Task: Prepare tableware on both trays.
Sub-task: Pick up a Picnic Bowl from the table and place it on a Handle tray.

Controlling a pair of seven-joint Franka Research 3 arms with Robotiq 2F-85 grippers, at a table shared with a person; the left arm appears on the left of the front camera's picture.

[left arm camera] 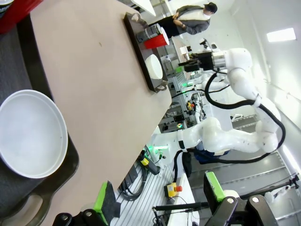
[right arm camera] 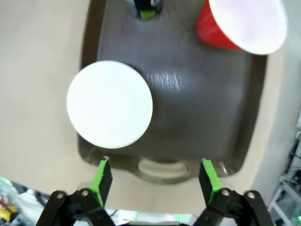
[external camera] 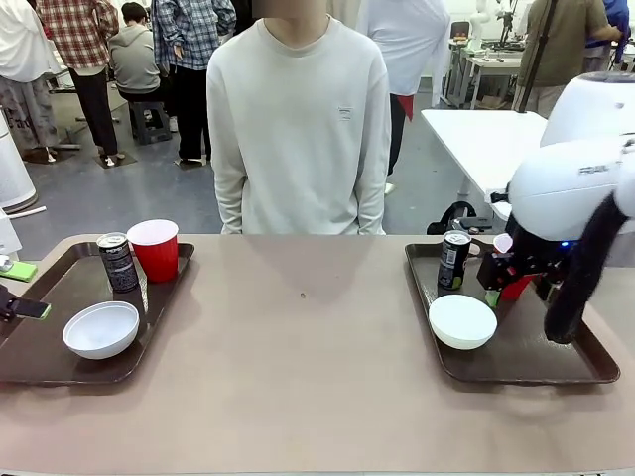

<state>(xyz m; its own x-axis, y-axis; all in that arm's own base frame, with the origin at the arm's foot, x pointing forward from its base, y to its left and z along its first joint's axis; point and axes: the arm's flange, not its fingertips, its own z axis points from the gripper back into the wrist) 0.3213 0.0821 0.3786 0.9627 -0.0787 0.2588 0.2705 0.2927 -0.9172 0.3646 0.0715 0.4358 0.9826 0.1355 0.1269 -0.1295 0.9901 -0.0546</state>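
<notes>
Red cup stands on tray beyond the spread right gripper.

Even, bright overhead light; a ceiling panel glares beyond the left gripper. Below the right gripper the tray looks soft, perhaps motion blur; edges bow outward.

Trays: glossy dark plastic. Bowls: smooth white. Cups: red plastic. Table: matt beige.
</notes>
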